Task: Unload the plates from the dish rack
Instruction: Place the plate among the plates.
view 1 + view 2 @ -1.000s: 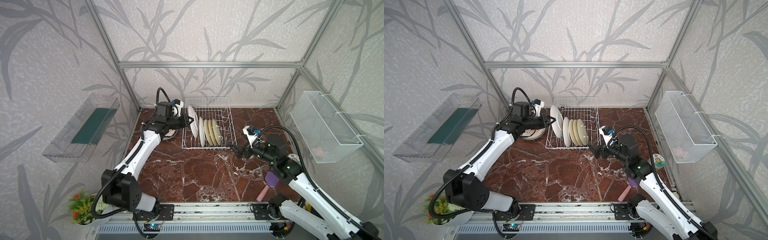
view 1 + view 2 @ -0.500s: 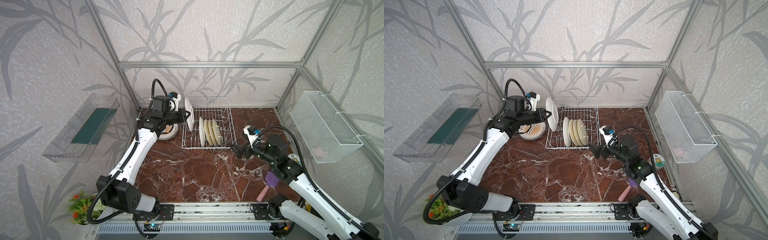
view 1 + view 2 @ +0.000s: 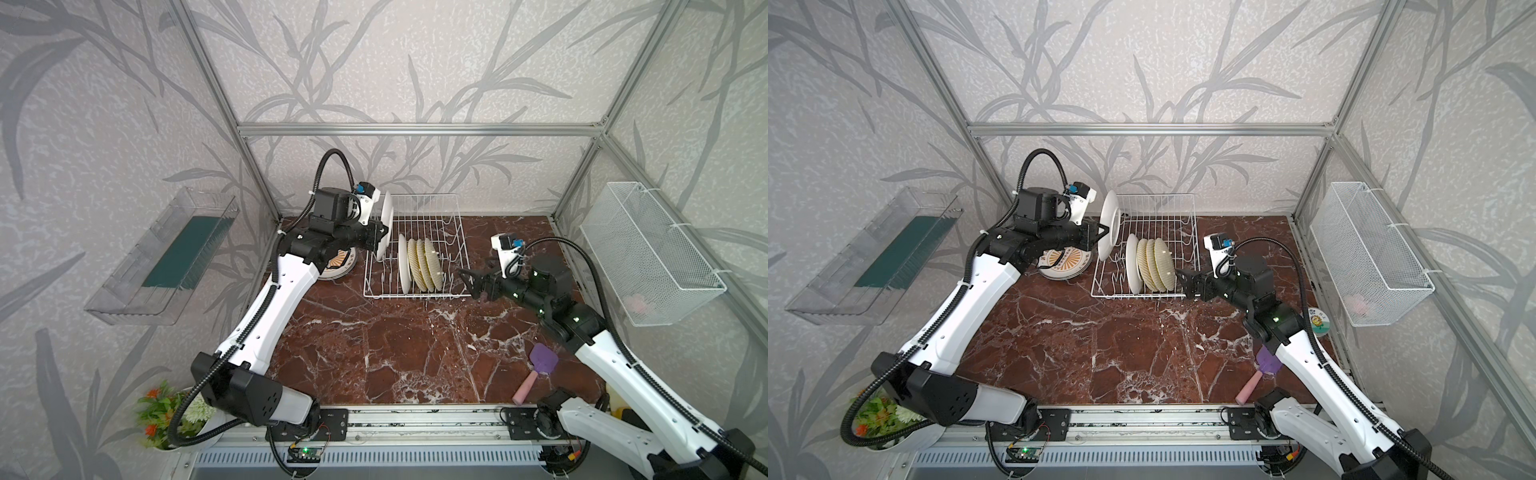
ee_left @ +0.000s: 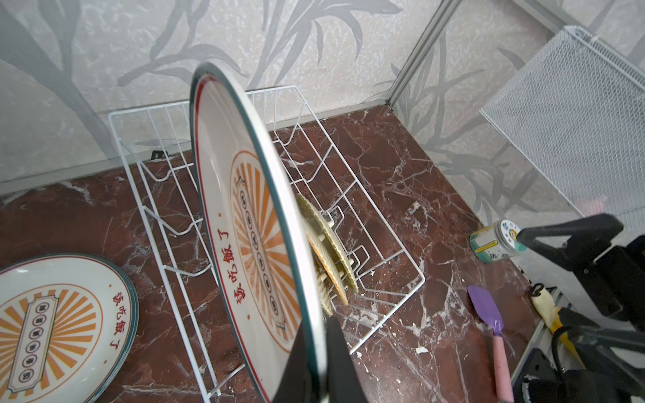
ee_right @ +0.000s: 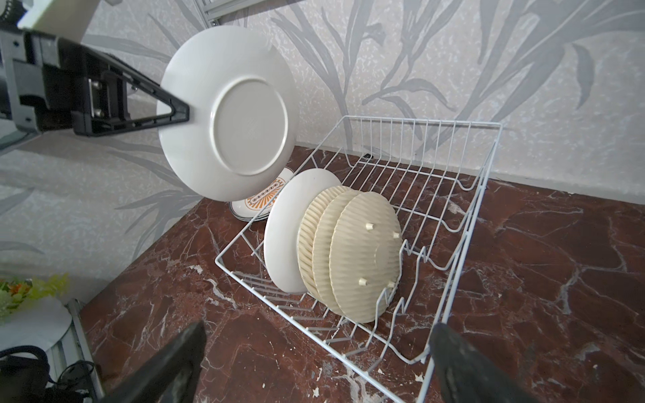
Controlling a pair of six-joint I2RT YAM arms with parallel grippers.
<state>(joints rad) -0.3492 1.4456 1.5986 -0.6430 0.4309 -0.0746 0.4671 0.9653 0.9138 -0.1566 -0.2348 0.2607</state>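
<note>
White ceramic plate hangs in the air, upright and slightly tilted, over the left end of the dish rack, touching no wire. We see the left gripper pinching its rim, jaws pressed tight on it. Right wrist view gives us only the plain back with its foot ring. Left wrist view gives the face: orange sunburst, dark rim line, red characters 該吃飯了, smaller framed characters too fine to read. Same print on the stack of plates lying flat on the marble beside the rack. In the rack, one white plate and three yellow ribbed plates stand on edge together. Right gripper hovers near the rack's right front corner, jaws spread wide, holding nothing. Small jar: left wrist view shows its side label, too small to read; in a top view we get only its printed lid.
</note>
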